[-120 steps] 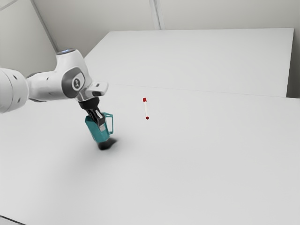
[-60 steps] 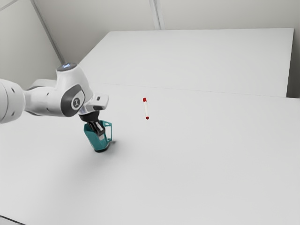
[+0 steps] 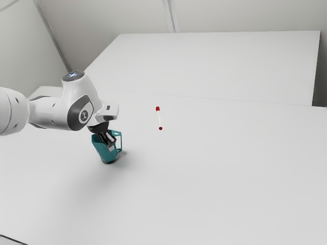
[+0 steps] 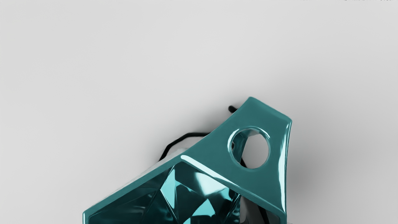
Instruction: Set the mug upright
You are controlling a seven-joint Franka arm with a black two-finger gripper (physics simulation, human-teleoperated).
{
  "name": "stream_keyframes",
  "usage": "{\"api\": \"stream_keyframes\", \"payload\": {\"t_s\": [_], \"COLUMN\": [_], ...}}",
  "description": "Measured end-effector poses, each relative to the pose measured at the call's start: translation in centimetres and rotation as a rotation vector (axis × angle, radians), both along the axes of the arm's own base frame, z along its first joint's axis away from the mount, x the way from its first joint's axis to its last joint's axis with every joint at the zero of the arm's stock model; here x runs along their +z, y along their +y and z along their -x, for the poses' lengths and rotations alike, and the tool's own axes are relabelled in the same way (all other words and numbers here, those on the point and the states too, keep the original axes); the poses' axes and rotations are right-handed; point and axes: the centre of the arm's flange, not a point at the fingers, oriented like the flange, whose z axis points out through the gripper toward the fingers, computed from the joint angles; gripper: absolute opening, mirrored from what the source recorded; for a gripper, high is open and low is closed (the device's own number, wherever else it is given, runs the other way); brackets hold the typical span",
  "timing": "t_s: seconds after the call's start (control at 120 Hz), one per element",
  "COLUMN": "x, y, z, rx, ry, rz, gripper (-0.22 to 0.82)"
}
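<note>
The gripper (image 3: 111, 147) is closed on the teal mug (image 3: 104, 153), and it holds it at the side wall, near the top. The mug is on the exterior view's left, under the arm (image 3: 51, 112), with its opening (image 4: 199, 199) upward, but the body leans a little, so that the top goes toward the exterior view's left. Its bottom is low, at the white table (image 3: 204, 178); whether it rests there completely flat, I cannot tell. The handle (image 3: 121, 142) points toward the exterior view's right. In the wrist view one looks down into the shiny inside of the mug, which has many flat faces, and the top of the handle has a round hole in it. More toward the exterior view's right, well apart from the mug, a white marker with red ends (image 3: 159, 119) lies on the table.
</note>
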Motion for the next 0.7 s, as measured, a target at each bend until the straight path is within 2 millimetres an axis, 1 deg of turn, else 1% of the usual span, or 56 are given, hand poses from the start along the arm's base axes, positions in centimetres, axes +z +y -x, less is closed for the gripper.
{"api": "stream_keyframes", "payload": {"t_s": [0.092, 0.183, 0.342, 0.425, 0.508, 0.6, 0.7], "x": [-0.9, -1.2, -0.9, -0.7, 0.1, 2.1, 4.0], "y": [0.0, 0.0, 0.1, 0.1, 0.1, -0.5, -1.4], "z": [-0.1, -0.1, -0.1, -0.1, -0.1, -0.2, -0.2], "rx": [0.014, 0.026, 0.040, 0.039, 0.030, 0.016, 0.004], "ry": [0.013, 0.014, 0.012, 0.009, -0.003, -0.040, -0.075], "rz": [-0.001, -0.001, 0.001, -0.003, -0.014, -0.019, -0.017], "gripper": [-0.18, -0.18, 0.18, 0.31, 0.41, 0.48, 0.53]}}
